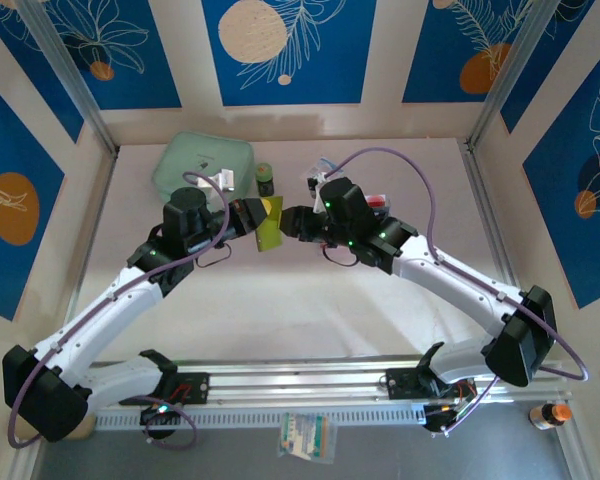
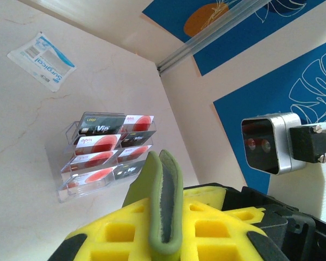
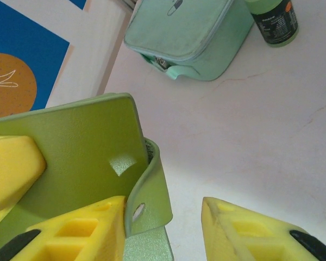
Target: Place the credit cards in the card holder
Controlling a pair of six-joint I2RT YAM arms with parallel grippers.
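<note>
The card holder [image 1: 271, 225] is off the table at the centre of the overhead view, an olive-green fold between the two grippers. The left gripper [image 1: 248, 215] comes in from the left and is clamped on it. In the left wrist view the holder's [image 2: 165, 185] padded edge stands upright at the bottom centre, pinched between the yellow fingers [image 2: 114, 231]. The right gripper [image 1: 292, 222] meets it from the right. In the right wrist view the holder [image 3: 70, 147] fills the left half of the frame as a flat green panel. Its snap tab [image 3: 149, 201] curls down against the inner face of the lower-left finger [image 3: 81, 231]. The right gripper [image 3: 165, 223] has its jaws apart, the other finger standing clear of the tab with bare table in the gap. The credit cards [image 2: 106, 149] are in the middle left of the left wrist view. They sit in rows in a clear tiered rack [image 2: 65, 136] on the table, some whitish with red dots, some black. A white-and-blue sachet [image 2: 42, 61] lies flat in the upper left of that view, well apart from the rack. In the overhead view a mint-green pouch [image 1: 202, 162] rests in the upper left of the table. A small green bottle [image 1: 265, 178] stands just beside it.
</note>
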